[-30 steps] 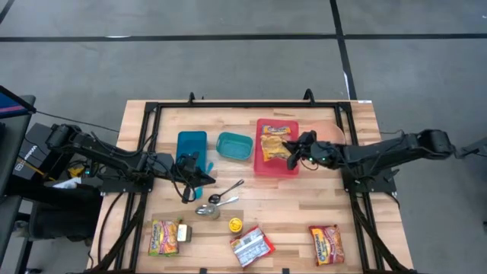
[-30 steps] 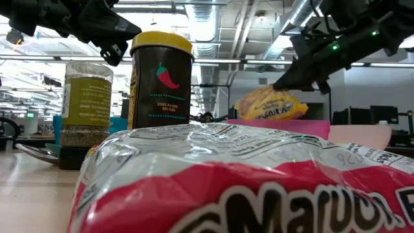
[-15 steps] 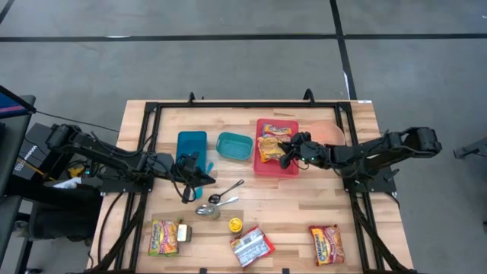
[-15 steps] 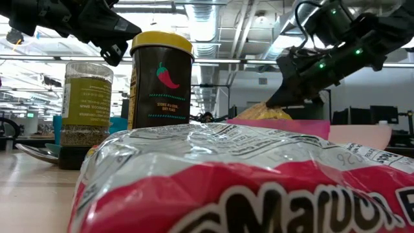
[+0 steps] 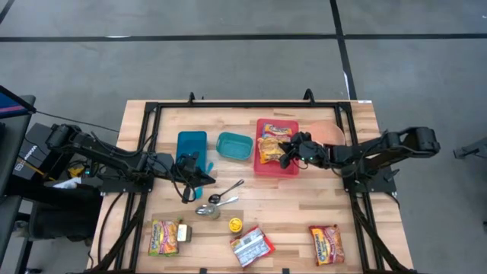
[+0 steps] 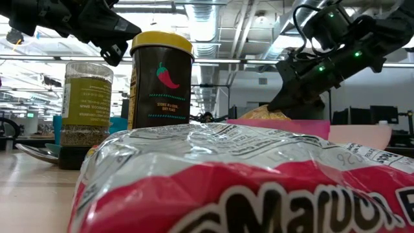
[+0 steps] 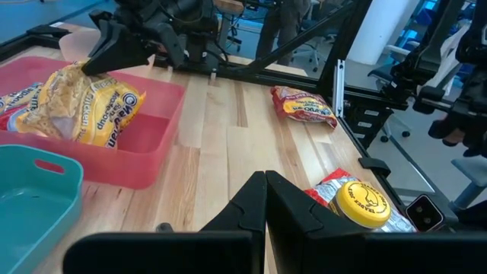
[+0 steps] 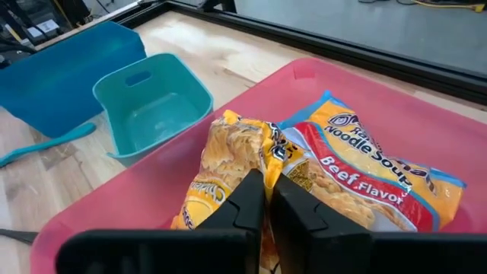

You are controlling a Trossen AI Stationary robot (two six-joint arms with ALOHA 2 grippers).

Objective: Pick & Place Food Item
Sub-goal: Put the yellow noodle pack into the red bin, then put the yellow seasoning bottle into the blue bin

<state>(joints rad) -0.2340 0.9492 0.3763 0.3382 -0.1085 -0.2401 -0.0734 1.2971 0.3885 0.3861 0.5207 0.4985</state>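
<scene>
1. The yellow noodle packet [image 5: 269,146] lies in the red bin [image 5: 275,166] near the worktop's far edge.
2. The right gripper [image 5: 287,153] is pressed nearly together, pinching the packet's edge.
3. The left gripper [image 5: 186,191], pressed together, waits above the spoons [image 5: 221,200] mid-worktop.

A grey floor [image 5: 228,68], crossed by dark lines, is seen around the wooden table [image 5: 251,217]. Beyond the table's far edge an open office is seen, with exposed ceiling ducts [image 6: 294,19] and strip lights [image 6: 213,61] overhead. Office chairs [image 7: 293,53] and a white column [image 7: 380,30] are seen past one side edge of the table.
</scene>
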